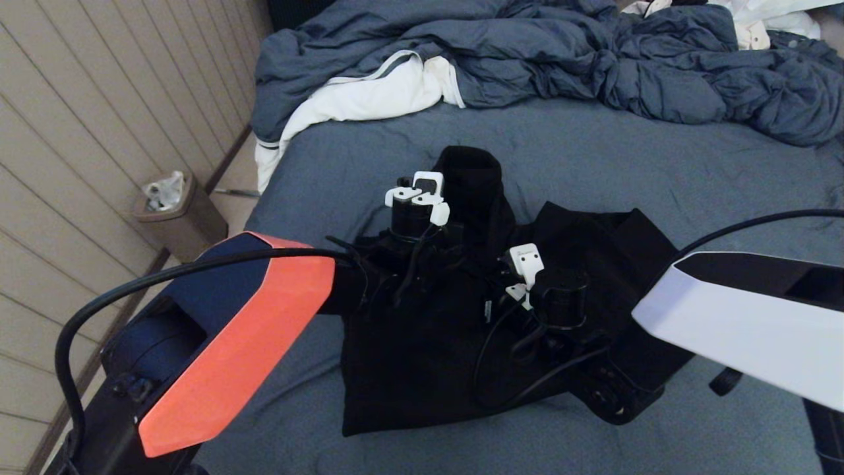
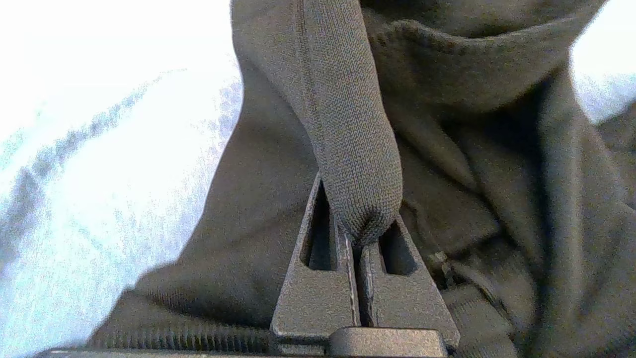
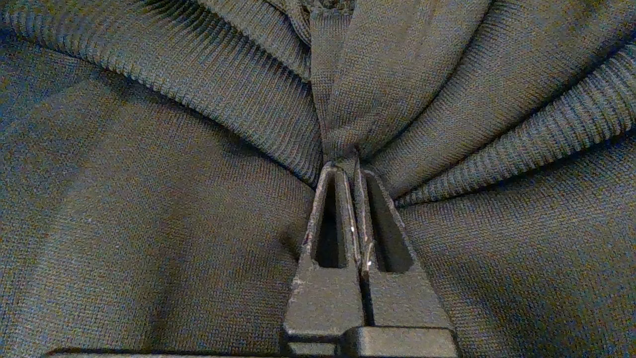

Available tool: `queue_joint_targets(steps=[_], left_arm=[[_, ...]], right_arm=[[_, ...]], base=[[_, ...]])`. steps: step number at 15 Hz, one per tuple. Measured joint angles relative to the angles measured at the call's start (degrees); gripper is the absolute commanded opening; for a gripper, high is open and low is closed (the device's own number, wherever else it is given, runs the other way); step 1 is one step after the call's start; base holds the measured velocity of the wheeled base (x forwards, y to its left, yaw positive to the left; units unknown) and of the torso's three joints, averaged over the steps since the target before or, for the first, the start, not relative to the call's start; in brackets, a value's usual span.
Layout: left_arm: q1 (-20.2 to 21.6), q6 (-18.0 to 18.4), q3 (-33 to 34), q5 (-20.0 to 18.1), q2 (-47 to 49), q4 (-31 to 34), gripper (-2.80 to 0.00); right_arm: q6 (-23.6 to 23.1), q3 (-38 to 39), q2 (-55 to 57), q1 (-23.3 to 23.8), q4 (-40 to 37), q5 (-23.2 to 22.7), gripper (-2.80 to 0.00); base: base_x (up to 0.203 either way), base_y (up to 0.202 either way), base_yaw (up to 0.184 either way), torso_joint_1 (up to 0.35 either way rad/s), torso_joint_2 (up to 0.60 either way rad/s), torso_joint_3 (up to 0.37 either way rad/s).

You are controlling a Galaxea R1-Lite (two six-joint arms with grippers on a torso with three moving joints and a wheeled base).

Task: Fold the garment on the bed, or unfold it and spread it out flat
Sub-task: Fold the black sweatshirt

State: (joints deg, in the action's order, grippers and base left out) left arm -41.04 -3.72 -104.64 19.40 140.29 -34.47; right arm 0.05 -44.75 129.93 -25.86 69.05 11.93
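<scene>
The black garment (image 1: 422, 356) lies bunched and partly doubled over in the middle of the bed (image 1: 593, 165). One sleeve or the hood end sticks out toward the far side. Both arms reach down onto it, the left wrist (image 1: 414, 211) at its far left part and the right wrist (image 1: 554, 290) near its middle. In the left wrist view, my left gripper (image 2: 357, 238) is shut on a rounded fold of the garment (image 2: 348, 124). In the right wrist view, my right gripper (image 3: 352, 169) is shut on a pinch of the garment (image 3: 149, 223) where ribbed knit gathers.
A rumpled blue-grey duvet (image 1: 560, 59) is heaped along the far side of the bed, with a white cloth (image 1: 369, 99) at its left end. A bin (image 1: 175, 211) stands on the floor by the panelled wall, left of the bed. Bare sheet surrounds the garment.
</scene>
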Motion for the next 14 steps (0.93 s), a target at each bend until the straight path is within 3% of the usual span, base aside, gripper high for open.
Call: queue_joint_targets(steps=[9,14], left_arm=[[-1.34,0.04,24.63,0.16,-8.67,-12.12,-2.8],[-1.54,0.13,34.65,1.64,-12.25,-17.72,-2.8]], right_arm=[[-0.05,-0.61,0.26,0.39,-0.23,-0.01,-2.8],[-0.05,-1.16,0.32,0.94,-0.63,-0.15,-2.8]], base=[[0.0,0.0,0.0,0.0,0.0,0.0],[0.0,0.0,0.0,0.0,0.0,0.0]])
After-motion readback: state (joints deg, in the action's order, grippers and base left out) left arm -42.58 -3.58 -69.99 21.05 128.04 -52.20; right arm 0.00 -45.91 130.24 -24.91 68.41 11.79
